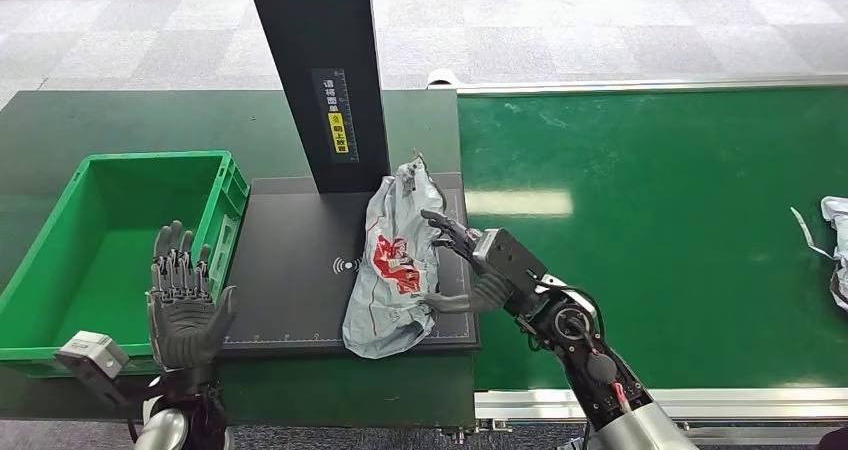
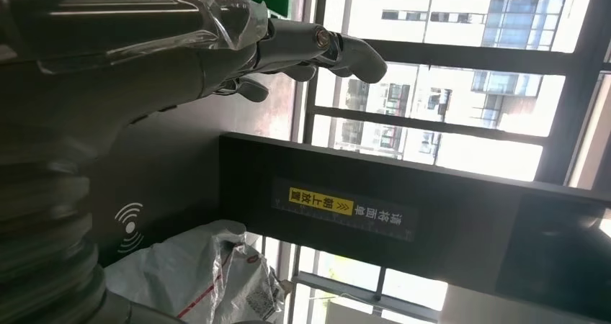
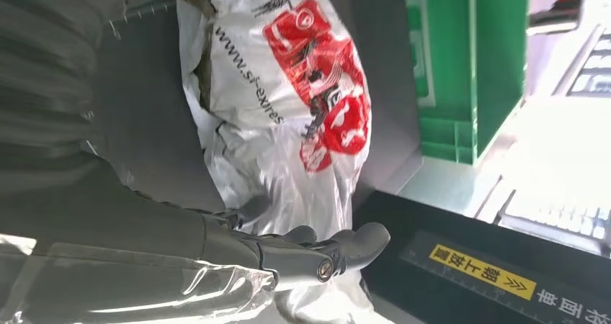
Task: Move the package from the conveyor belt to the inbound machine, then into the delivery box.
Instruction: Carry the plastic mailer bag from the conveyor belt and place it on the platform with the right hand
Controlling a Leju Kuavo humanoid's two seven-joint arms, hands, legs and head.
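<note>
We see the crumpled grey plastic mail bag with red printing (image 1: 392, 266) lying on the flat black scanning plate of the inbound machine (image 1: 290, 270), just beside the printed wireless symbol (image 1: 346, 265) and in front of the machine's black upright column (image 1: 318, 70). Our right hand (image 1: 462, 265) sits at the bag's conveyor side, fingers spread wide with the thumb low against the bag's edge and the other fingers over its top; they touch the plastic, but we cannot tell whether they grip it. Our left hand (image 1: 183, 300) is raised over the near rim of the green plastic delivery crate (image 1: 60, 270), tipped upward, fingers apart and holding nothing.

We judge the first leg done: the bag is on the machine, and letting go of it there is the step in hand. The next move calls for a firm hold on slippery, loose plastic, then a carry across the plate to the crate just beside it.

Outward, the green conveyor belt (image 1: 650, 230) runs to our right, with another pale parcel (image 1: 835, 250) at its far edge. Beyond lies grey tiled floor (image 1: 600, 30), and the left wrist view shows large windows (image 2: 461, 72)
</note>
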